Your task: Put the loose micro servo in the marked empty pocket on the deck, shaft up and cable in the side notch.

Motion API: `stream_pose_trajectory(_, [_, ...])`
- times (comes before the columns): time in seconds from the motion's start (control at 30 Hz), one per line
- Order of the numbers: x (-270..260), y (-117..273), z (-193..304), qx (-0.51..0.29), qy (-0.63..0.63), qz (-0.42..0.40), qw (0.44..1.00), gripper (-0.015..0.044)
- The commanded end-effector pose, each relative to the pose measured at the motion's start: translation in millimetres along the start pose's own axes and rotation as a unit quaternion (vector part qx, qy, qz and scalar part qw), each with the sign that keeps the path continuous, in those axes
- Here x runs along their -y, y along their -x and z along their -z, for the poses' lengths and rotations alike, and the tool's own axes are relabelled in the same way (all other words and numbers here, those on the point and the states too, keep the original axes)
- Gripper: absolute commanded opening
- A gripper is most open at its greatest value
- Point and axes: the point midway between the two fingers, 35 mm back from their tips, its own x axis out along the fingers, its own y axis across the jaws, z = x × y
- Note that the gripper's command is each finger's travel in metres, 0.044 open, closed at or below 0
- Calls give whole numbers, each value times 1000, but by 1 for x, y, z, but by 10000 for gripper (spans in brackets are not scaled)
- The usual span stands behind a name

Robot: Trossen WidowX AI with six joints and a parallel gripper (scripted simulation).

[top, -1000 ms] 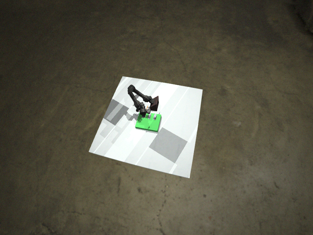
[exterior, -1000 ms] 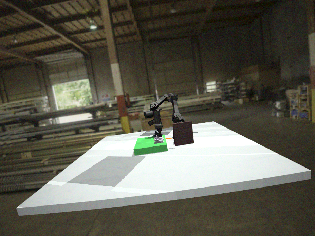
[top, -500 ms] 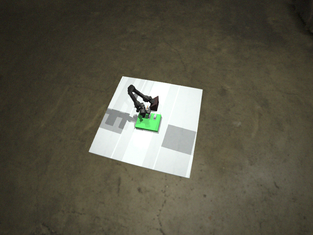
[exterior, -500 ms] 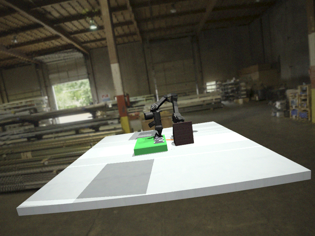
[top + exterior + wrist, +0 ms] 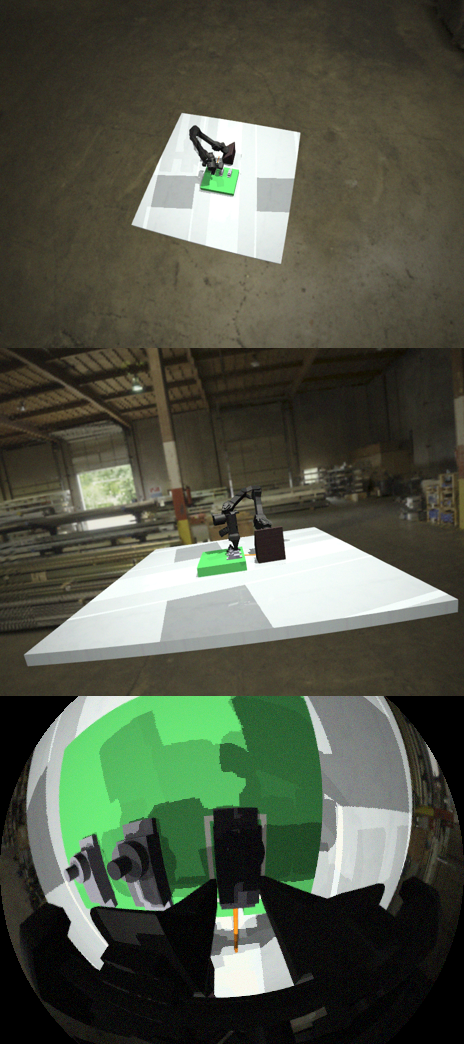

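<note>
Apparently seating the micro servo [image 5: 237, 846] in the green deck [image 5: 224, 187] [image 5: 222, 569] [image 5: 195, 761], inside all four edges of the counter [image 5: 221, 228] [image 5: 318, 580] [image 5: 377, 846], with a close-set hand [image 5: 213, 171] [image 5: 235, 548] [image 5: 238, 882], pinching or loosened impossible to tell; next, spread and lift clear.

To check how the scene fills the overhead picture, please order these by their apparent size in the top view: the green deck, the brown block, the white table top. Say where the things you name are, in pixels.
1. The white table top [image 5: 273, 157] [image 5: 318, 587]
2. The green deck [image 5: 224, 185] [image 5: 221, 570]
3. The brown block [image 5: 231, 153] [image 5: 269, 544]
</note>
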Motion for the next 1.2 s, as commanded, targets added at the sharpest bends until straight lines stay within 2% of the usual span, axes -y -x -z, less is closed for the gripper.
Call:
stream_pose_trajectory(0.0, [0,5,0,1,0,0,1000,187])
stream_pose_trajectory(0.17, [0,33,3,0,0,0,1000,187])
stream_pose_trajectory(0.33, [-1,35,1,0,0,0,1000,187])
stream_pose_trajectory(0.47, [1,40,-13,3,3,1,1000,292])
stream_pose_trajectory(0.67, [3,72,-63,3,0,-1,1000,440])
stream_pose_trajectory(0.87, [1,99,-107,2,-2,-1,1000,440])
stream_pose_trajectory(1.03, [1,101,-108,2,1,-1,1000,440])
stream_pose_trajectory(1.17, [0,121,-105,6,31,-1,1000,440])
